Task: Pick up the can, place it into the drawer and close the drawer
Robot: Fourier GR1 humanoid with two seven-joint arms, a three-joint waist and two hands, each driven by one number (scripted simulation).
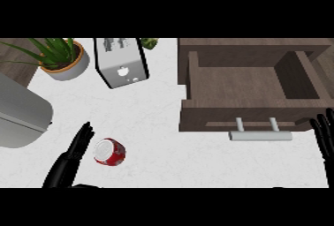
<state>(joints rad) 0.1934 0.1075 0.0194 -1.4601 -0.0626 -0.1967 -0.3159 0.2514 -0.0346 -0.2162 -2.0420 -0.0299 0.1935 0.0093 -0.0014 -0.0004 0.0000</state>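
Note:
A red can (109, 152) with a silver top lies on the white counter at the lower left. My left hand (68, 156) is just left of it with straight fingers pointing up, close beside the can but not curled round it. A brown wooden drawer (248, 117) stands pulled open at the upper right, nothing inside, with a silver bar handle (260, 135) on its front. At the right edge, below the drawer's front corner, my right hand (324, 134) rests open with its fingers up.
A silver toaster (120, 62) stands at the back centre. A potted plant (63, 59) sits at the back left. A large grey appliance (20, 114) fills the left edge. White counter (169, 154) stretches between the can and the drawer.

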